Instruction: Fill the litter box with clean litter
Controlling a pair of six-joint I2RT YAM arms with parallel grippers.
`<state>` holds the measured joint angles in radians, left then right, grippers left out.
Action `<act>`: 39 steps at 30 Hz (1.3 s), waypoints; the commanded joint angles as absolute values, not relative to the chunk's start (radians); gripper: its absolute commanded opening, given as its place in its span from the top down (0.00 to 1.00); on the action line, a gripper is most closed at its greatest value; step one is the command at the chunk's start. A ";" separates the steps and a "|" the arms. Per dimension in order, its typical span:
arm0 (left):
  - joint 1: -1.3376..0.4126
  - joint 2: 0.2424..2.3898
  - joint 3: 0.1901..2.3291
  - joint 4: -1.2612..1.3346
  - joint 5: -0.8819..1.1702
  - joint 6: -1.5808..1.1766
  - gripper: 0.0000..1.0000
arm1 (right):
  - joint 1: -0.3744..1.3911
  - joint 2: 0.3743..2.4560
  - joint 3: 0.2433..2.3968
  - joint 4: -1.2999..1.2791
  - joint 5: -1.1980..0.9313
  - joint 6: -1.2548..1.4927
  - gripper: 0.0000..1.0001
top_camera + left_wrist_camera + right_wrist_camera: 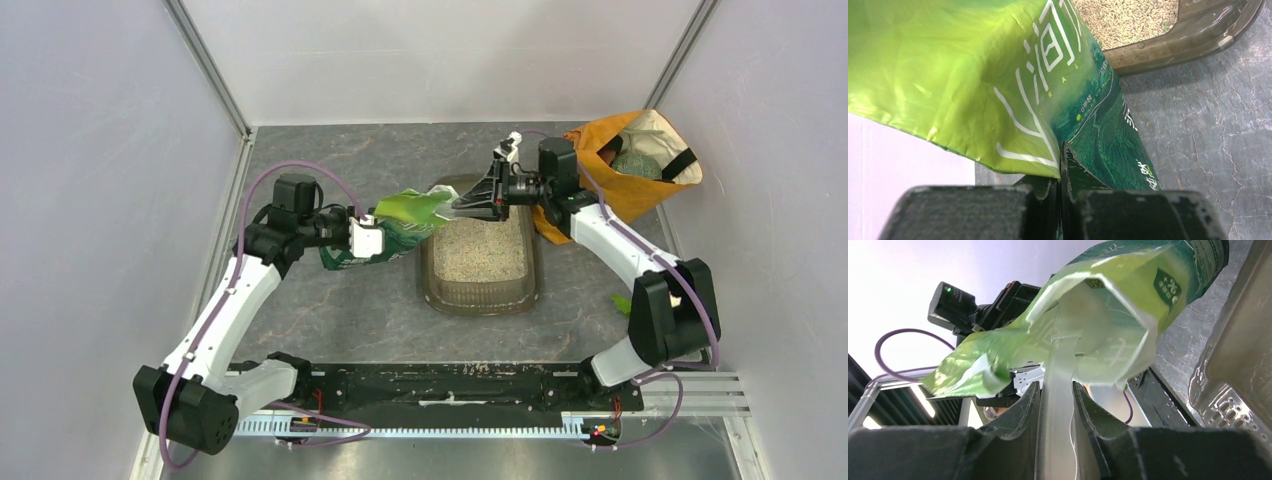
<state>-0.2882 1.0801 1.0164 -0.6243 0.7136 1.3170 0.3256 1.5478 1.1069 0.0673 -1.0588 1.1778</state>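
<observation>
The litter box (481,301), a dark translucent tray, sits mid-table with clean litter (485,250) covering its floor. A glossy green pouch (405,222) hangs in the air over the box's left rim, held by my left arm. My left gripper (372,238) is shut on the pouch's side, where light green meets dark green. My right gripper (468,203) is shut on the handle of a clear scoop in the pouch's open mouth (1098,325), which faces the box. In the left wrist view the box rim (1168,47) and litter (1128,20) lie beyond the pouch. No granules are visibly falling.
An orange cloth bag (625,170) stands open at the back right, close behind my right arm. A small green scrap (622,303) lies on the table by the right arm's elbow. White walls close in the table on three sides.
</observation>
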 commanded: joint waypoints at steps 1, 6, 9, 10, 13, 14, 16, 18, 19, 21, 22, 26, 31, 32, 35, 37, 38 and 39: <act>-0.288 1.101 1.070 -0.587 0.767 1.316 0.98 | 0.261 1.450 1.090 0.156 -1.145 1.185 1.00; -0.288 1.132 1.081 -0.605 0.778 1.341 0.98 | 0.189 1.417 1.058 0.122 -1.176 1.168 1.00; -0.288 1.146 1.081 -0.606 0.782 1.347 0.98 | 0.143 1.403 1.054 0.058 -1.194 1.116 1.00; -0.288 1.151 1.083 -0.606 0.784 1.349 0.98 | 0.129 1.398 1.054 0.036 -1.201 1.099 1.00; -0.288 1.162 1.087 -0.599 0.791 1.342 0.98 | 0.086 1.390 1.057 -0.071 -1.219 1.025 1.00; -0.288 1.166 1.089 -0.596 0.792 1.339 0.98 | 0.076 1.388 1.057 -0.098 -1.222 1.006 1.00; -0.288 1.175 1.095 -0.594 0.794 1.336 0.98 | 0.052 1.385 1.054 -0.143 -1.234 0.964 1.00; -0.288 1.182 1.100 -0.592 0.795 1.335 0.98 | 0.026 1.386 1.055 -0.183 -1.245 0.930 1.00; -0.289 1.184 1.100 -0.591 0.795 1.335 0.98 | 0.016 1.385 1.054 -0.199 -1.251 0.916 1.00; -0.288 1.190 1.104 -0.592 0.795 1.334 0.98 | 0.006 1.384 1.058 -0.232 -1.260 0.888 1.00; -0.288 1.192 1.105 -0.592 0.795 1.334 0.98 | -0.021 1.383 1.060 -0.246 -1.264 0.878 1.00; -0.288 1.198 1.108 -0.589 0.794 1.335 0.98 | -0.069 1.376 1.066 -0.334 -1.284 0.808 1.00; -0.288 1.205 1.110 -0.583 0.796 1.327 0.98 | -0.137 1.375 1.098 -0.540 -1.306 0.635 1.00; -0.288 1.206 1.109 -0.583 0.796 1.327 0.98 | -0.149 1.374 1.100 -0.571 -1.308 0.602 1.00; -0.288 1.207 1.109 -0.583 0.795 1.328 0.98 | -0.193 1.378 1.134 -0.721 -1.309 0.471 1.00; -0.288 1.206 1.110 -0.583 0.796 1.329 0.98 | -0.215 1.392 1.177 -0.840 -1.287 0.363 1.00; -0.288 1.206 1.111 -0.583 0.797 1.330 0.98 | -0.221 1.401 1.207 -0.896 -1.262 0.317 1.00; -0.288 1.205 1.111 -0.582 0.796 1.329 0.98 | -0.221 1.409 1.240 -0.967 -1.220 0.245 1.00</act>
<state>-0.2874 1.2060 1.0550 -0.6434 0.7403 1.3182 -0.2008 1.4075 1.1072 -0.6949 -1.2560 0.5171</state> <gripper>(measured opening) 0.043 0.321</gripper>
